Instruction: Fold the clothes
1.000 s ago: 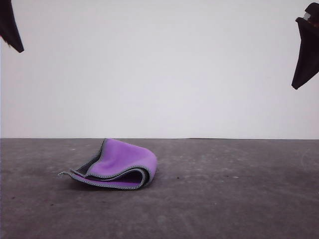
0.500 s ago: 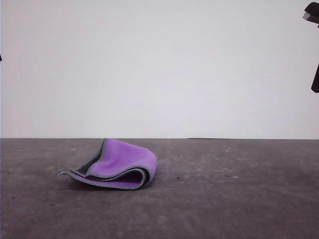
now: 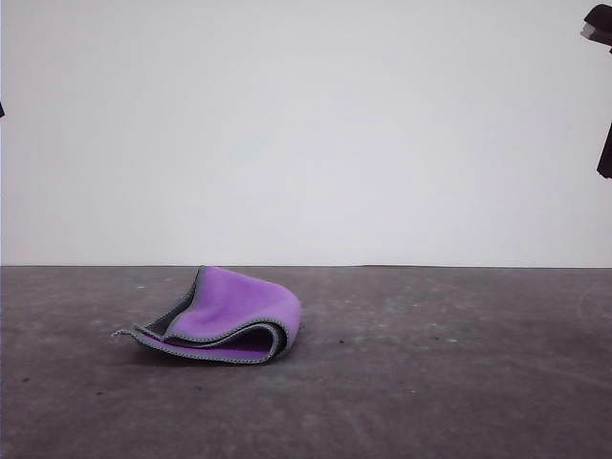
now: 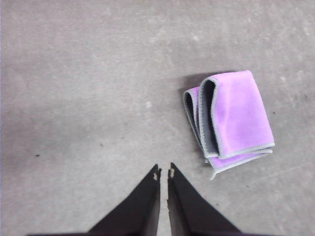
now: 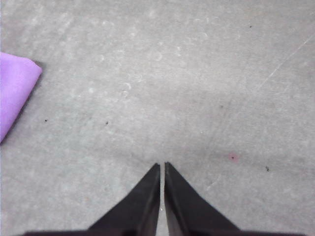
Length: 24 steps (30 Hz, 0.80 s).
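Already the folded purple cloth (image 4: 229,120) lies apart from both grippers; the left gripper (image 4: 164,173), jaws pressed together, hovers nearer; the right gripper (image 5: 162,168) likewise closed.

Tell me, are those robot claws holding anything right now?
Nothing. The left gripper and right gripper are both closed on air above the table; the folded cloth lies untouched.
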Each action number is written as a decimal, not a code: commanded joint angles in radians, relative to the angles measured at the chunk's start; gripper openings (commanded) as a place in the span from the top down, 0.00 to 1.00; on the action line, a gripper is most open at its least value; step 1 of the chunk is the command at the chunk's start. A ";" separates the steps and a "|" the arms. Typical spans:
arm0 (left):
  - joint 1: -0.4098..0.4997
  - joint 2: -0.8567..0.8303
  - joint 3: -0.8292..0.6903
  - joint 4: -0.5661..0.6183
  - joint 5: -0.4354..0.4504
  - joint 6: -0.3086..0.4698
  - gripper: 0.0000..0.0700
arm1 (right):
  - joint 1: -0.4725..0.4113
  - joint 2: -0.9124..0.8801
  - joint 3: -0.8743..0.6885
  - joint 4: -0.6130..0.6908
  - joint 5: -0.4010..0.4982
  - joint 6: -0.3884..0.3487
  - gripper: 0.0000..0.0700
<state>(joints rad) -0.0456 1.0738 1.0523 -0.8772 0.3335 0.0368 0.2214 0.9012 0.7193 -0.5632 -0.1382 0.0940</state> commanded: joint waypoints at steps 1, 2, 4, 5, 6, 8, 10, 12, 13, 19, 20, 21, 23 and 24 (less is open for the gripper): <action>-0.006 0.000 0.007 0.011 0.005 0.003 0.98 | 0.003 0.005 0.015 0.010 0.000 0.004 0.99; -0.005 -0.004 0.007 0.011 0.003 0.003 0.98 | 0.003 0.005 0.015 0.010 0.000 0.004 0.99; -0.011 -0.020 0.007 0.013 0.000 0.023 0.98 | 0.003 0.005 0.015 0.010 0.000 0.003 0.99; -0.013 -0.030 0.007 0.017 -0.011 0.060 0.98 | 0.003 0.005 0.015 0.010 0.001 0.003 0.99; -0.015 -0.043 0.003 0.021 -0.016 0.077 0.98 | 0.003 0.005 0.015 0.010 0.001 0.003 0.99; -0.010 -0.084 -0.017 0.049 -0.048 0.074 0.98 | 0.003 0.005 0.015 0.010 0.000 0.004 0.99; 0.001 -0.144 -0.067 0.132 -0.112 0.031 0.98 | 0.003 0.005 0.015 0.010 0.000 0.004 0.99; 0.005 -0.218 -0.150 0.253 -0.165 -0.013 0.98 | 0.003 0.005 0.015 0.010 0.001 0.003 0.99; 0.007 -0.259 -0.200 0.312 -0.186 -0.026 0.98 | 0.003 0.005 0.015 0.010 0.001 0.003 0.99; 0.007 -0.477 -0.487 0.511 -0.306 -0.059 0.98 | 0.003 0.005 0.015 0.010 0.000 0.004 0.99; 0.007 -0.509 -0.526 0.524 -0.325 -0.063 0.98 | 0.003 0.005 0.015 0.010 0.001 0.004 0.99; 0.008 -0.545 -0.570 0.539 -0.346 -0.067 0.98 | 0.003 0.005 0.015 0.010 0.001 0.003 0.99; 0.011 -0.622 -0.660 0.575 -0.376 -0.079 0.98 | 0.003 0.005 0.015 0.010 0.001 0.003 0.99; 0.013 -0.659 -0.701 0.591 -0.380 -0.084 0.98 | 0.003 0.005 0.015 0.010 0.001 0.003 0.99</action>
<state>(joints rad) -0.0355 0.4399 0.3786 -0.3101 -0.0375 -0.0271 0.2214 0.9012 0.7193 -0.5629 -0.1379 0.0940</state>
